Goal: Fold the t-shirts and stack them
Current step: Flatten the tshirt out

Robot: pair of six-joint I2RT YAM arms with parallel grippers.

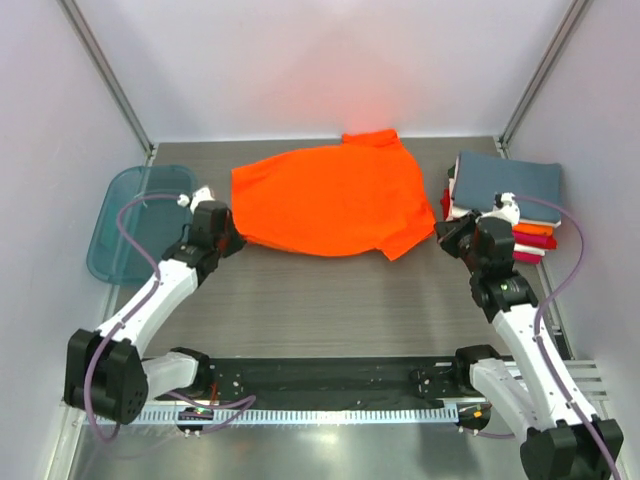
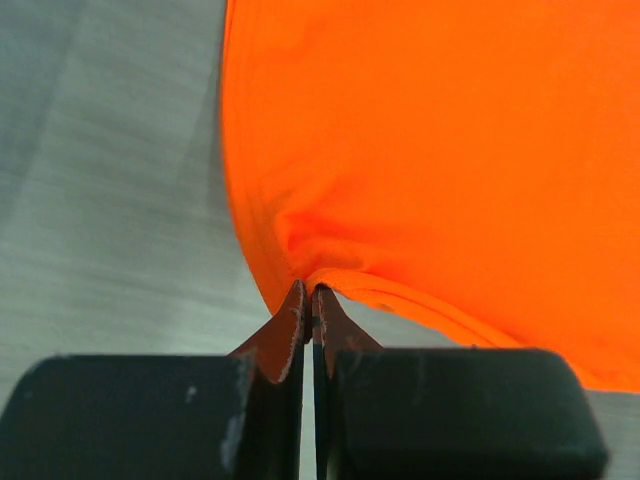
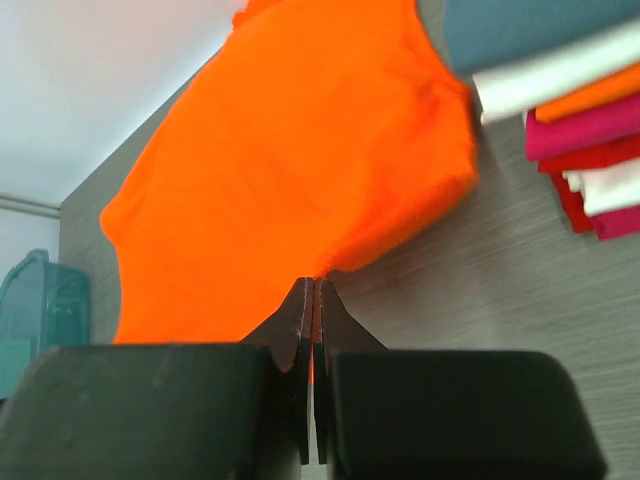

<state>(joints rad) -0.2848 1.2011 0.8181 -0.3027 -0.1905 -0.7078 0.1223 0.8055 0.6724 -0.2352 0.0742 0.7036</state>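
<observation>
A bright orange t-shirt (image 1: 325,200) is held up, stretched between my grippers over the middle of the table, with its collar toward the right. My left gripper (image 1: 239,243) is at its near left corner. In the left wrist view the jaws (image 2: 308,290) are shut on the shirt's hemmed edge (image 2: 400,295). My right gripper (image 1: 441,233) is at the shirt's right side, shut on a pinch of orange cloth (image 3: 300,180) that shows between its fingertips (image 3: 315,283). A stack of folded t-shirts (image 1: 505,190) sits at the right, slate blue-grey on top, with white, orange and crimson layers (image 3: 590,120) under it.
A translucent teal plastic tub (image 1: 135,220) lies at the left edge of the table, also seen in the right wrist view (image 3: 40,300). Grey walls and metal posts close in the back and sides. The arm bases and a black rail (image 1: 330,385) run along the near edge.
</observation>
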